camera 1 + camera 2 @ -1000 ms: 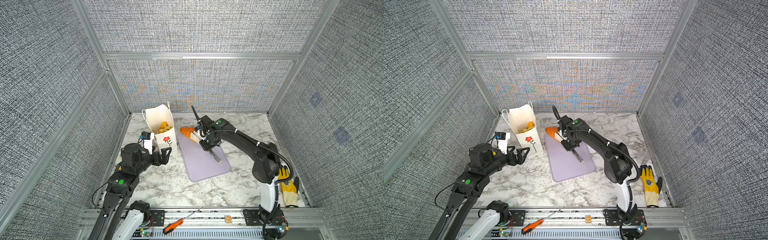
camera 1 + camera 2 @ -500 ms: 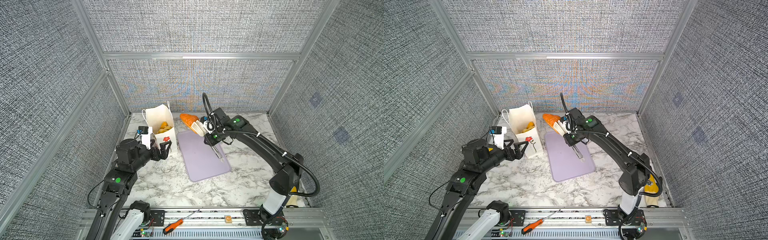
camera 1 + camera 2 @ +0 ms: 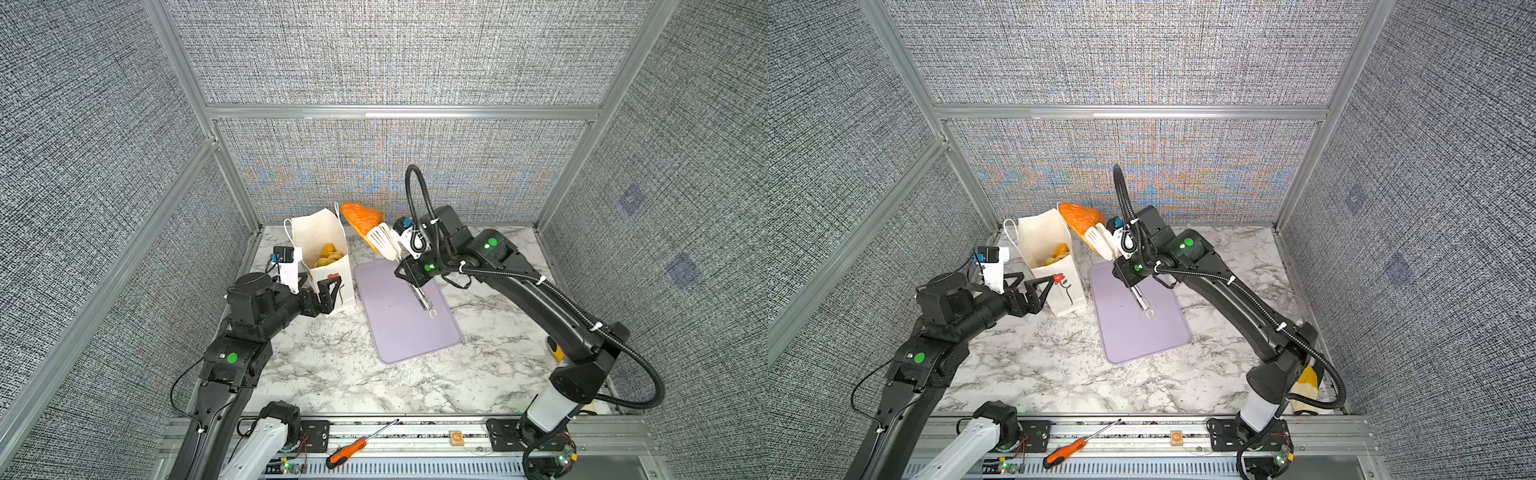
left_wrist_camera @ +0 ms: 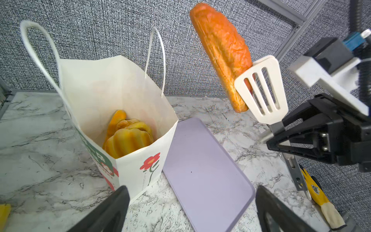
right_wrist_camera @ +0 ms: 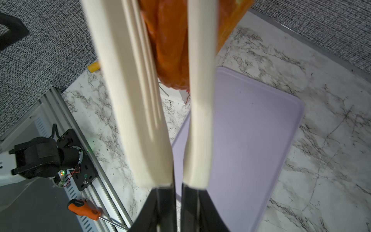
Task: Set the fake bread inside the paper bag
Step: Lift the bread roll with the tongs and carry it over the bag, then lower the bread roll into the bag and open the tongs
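A long orange-brown fake bread (image 3: pixel 360 218) (image 3: pixel 1080 219) (image 4: pixel 220 50) hangs in the air beside the far right rim of the paper bag (image 3: pixel 320 232) (image 3: pixel 1042 232) (image 4: pixel 96 86). Cream slotted tongs (image 3: pixel 384 241) (image 4: pixel 261 90) (image 5: pixel 130 80) pinch its lower end. My right gripper (image 3: pixel 409 270) (image 5: pixel 177 192) is shut on the tongs' handles. The white bag stands open and upright, with several yellow pastries (image 3: pixel 328 255) (image 4: pixel 126 140) inside. My left gripper (image 3: pixel 1036 279) (image 4: pixel 191 192) stands open at the bag's near side, holding nothing.
A lilac cutting board (image 3: pixel 399 324) (image 4: pixel 200 170) lies bare on the marble table, right of the bag. A yellow glove (image 3: pixel 1306 386) (image 4: pixel 321 196) lies at the table's right edge. An orange screwdriver (image 3: pixel 349 451) rests on the front rail. Grey fabric walls enclose three sides.
The right arm has lifted the tongs and bread off the board, up and back toward the bag's top. The left gripper has risen a little.
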Tool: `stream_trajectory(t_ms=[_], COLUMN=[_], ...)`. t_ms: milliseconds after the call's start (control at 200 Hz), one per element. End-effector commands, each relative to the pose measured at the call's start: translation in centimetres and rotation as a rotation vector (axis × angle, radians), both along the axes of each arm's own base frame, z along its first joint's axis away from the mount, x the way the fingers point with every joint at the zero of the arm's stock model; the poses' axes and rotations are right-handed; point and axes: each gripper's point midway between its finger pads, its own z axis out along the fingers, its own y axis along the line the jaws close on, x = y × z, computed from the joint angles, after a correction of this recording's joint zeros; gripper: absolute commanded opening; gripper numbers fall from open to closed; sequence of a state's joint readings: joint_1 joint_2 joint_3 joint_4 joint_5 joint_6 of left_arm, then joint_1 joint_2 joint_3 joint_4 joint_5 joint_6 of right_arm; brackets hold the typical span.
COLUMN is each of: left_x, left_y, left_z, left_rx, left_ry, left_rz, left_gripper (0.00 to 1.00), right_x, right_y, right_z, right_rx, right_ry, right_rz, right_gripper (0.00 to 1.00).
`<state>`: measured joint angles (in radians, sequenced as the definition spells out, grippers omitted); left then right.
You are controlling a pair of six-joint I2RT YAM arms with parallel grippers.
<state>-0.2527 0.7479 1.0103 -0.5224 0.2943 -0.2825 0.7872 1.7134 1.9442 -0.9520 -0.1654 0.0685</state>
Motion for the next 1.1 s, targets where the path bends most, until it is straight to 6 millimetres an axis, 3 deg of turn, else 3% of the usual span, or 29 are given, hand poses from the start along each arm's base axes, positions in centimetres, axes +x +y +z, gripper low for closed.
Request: stream_trajectory(t_ms=[0,195,405,790,1096], left_x=[-0.1,-0.4,-0.7,-0.7,-0.6], left_y=[0.1,0.6,1.0,1.1,1.1], left_z=[0.5,0.2,0.1,-0.4,-0.8], left_rx=[0.011,0.028,0.043,0.052,0.055], left_ry=[-0.024,-0.021,-0.020,-0.009,-0.002], left_rz=[-0.001,0.019,0.035,0.039,0.039], left_gripper=[0.99,0.99,0.99,0.99,0.99], right_x=[0.0,-0.1,0.3,2.8,3.6], right_y=[2.3,6.1,8.8,10.1,10.4], right_z=[1.3,1.0,-0.1,-3.3,-4.1], right_rx=[0.062,0.089,0.095,0.055,0.049], right_ry=[-0.030,-0.018,0.013,0.049,0.070], right_rz=[0.044,0.111,0.149,0.120,0.114], right_gripper=[0.26,0.26,0.26,0.26,0.27])
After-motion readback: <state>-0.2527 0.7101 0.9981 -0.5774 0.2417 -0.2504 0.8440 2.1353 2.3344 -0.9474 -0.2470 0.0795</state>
